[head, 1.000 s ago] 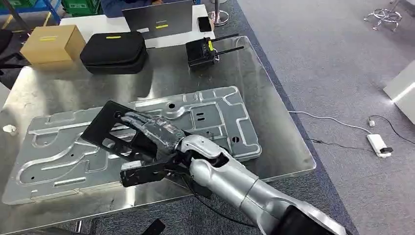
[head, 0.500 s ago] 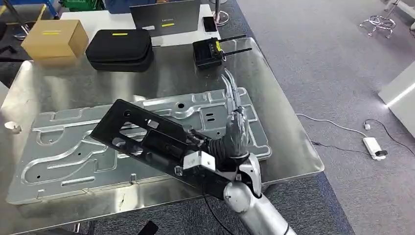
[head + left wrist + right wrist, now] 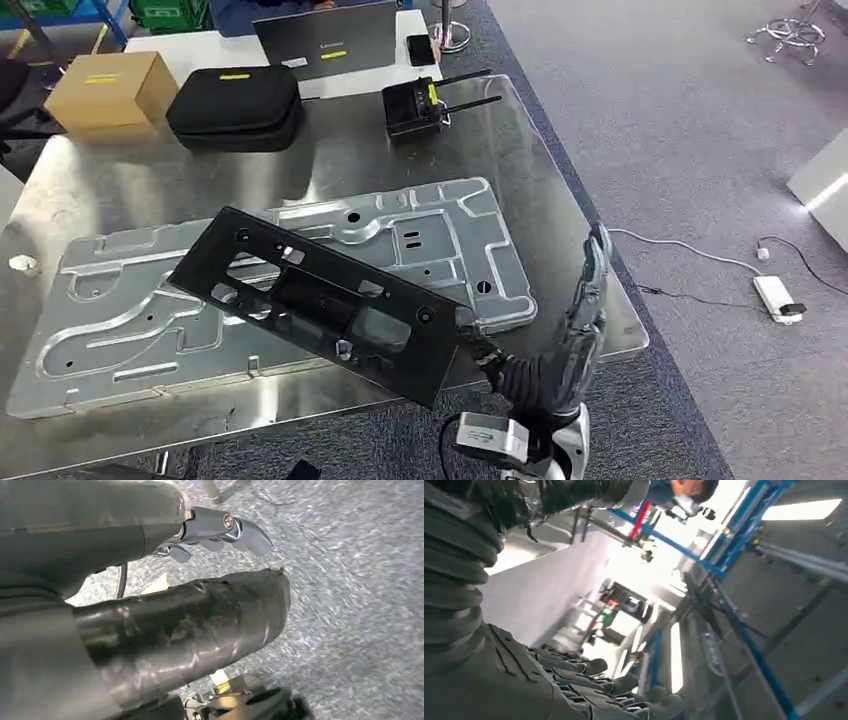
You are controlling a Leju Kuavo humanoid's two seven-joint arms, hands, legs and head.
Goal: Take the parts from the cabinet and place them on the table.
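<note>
One flat black perforated plastic panel [image 3: 318, 300] lies on one embossed silver metal plate [image 3: 130, 300], beside the right hand [image 3: 575, 340]. That hand grips nothing (fingers extended, apart).

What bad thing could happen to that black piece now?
The black panel lies on the silver plate, with one corner sticking out past the table edge. It might tip or slide off. The right hand is just beside that corner with its fingers spread, so it might bump it.
</note>
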